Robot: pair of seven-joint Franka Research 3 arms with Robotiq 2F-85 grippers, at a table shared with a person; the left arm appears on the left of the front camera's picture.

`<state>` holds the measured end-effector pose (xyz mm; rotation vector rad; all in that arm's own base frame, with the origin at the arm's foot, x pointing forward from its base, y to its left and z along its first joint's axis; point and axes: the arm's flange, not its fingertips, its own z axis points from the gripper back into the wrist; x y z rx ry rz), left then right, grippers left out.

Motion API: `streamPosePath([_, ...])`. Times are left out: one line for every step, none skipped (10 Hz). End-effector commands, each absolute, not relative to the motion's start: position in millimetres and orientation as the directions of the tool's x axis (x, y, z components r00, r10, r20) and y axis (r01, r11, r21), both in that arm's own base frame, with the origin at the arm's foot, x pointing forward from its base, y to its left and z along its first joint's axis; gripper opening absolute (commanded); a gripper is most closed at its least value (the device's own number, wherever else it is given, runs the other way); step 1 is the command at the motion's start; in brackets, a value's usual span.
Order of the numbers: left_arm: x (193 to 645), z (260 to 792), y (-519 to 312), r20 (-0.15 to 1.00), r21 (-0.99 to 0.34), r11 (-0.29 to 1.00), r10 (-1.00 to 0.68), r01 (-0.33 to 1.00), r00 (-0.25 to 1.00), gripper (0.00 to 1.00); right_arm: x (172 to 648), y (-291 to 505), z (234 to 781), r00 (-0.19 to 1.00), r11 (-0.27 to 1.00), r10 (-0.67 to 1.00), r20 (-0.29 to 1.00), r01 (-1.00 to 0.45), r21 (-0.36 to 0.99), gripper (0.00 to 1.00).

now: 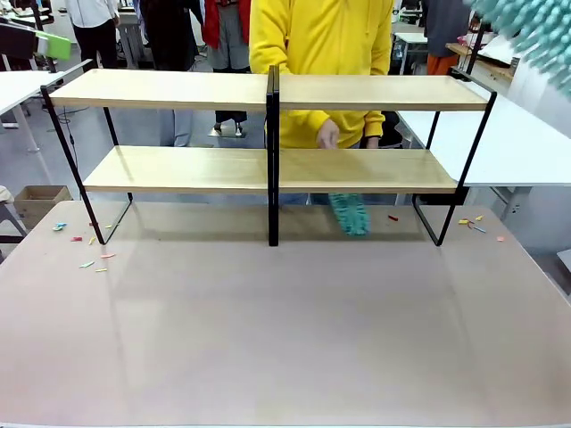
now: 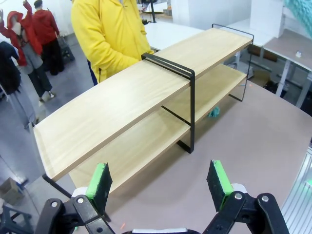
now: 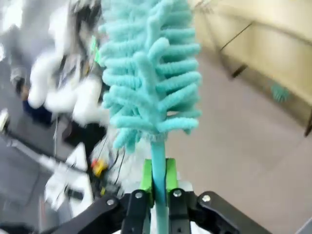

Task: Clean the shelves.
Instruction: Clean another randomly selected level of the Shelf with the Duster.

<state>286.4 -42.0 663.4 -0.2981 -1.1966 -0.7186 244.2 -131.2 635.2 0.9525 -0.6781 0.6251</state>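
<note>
front view has the shelves across the middle of the frame, a person's hand behind the lower board and a second teal duster hanging just under it. shelves look stiff and steady; no need to take hold of them, only wipe along the flat boards. across the bottom of the left wrist view, the left gripper stands wide open, empty. right wrist view, bottom centre: right gripper clamped on the thin handle of a soft, light duster, fluffy head at upper centre.
</note>
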Motion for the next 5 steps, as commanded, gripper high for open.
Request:
streamPosePath([286,662,-43,0.919,0.150,0.752,-0.345,0.641,0.189,1.00,240,-115,623,0.590,0.576,-0.106,0.800,-0.620,0.533,0.12])
streamPosePath([286,662,-43,0.919,0.150,0.752,-0.345,0.641,0.189,1.00,244,-131,635,0.633,0.441,0.179,0.753,-0.736,0.514,0.12])
streamPosePath([286,662,-43,0.919,0.150,0.752,-0.345,0.641,0.189,1.00,244,-131,635,0.633,0.441,0.179,0.753,-0.736,0.514,0.12])
streamPosePath([286,662,-43,0.919,0.150,0.752,-0.345,0.641,0.189,1.00,244,-131,635,0.633,0.441,0.179,0.753,-0.736,0.514,0.12])
streamPosePath([286,662,-43,0.919,0.150,0.752,-0.345,0.641,0.189,1.00,244,-131,635,0.633,0.441,0.179,0.753,-0.736,0.514,0.12])
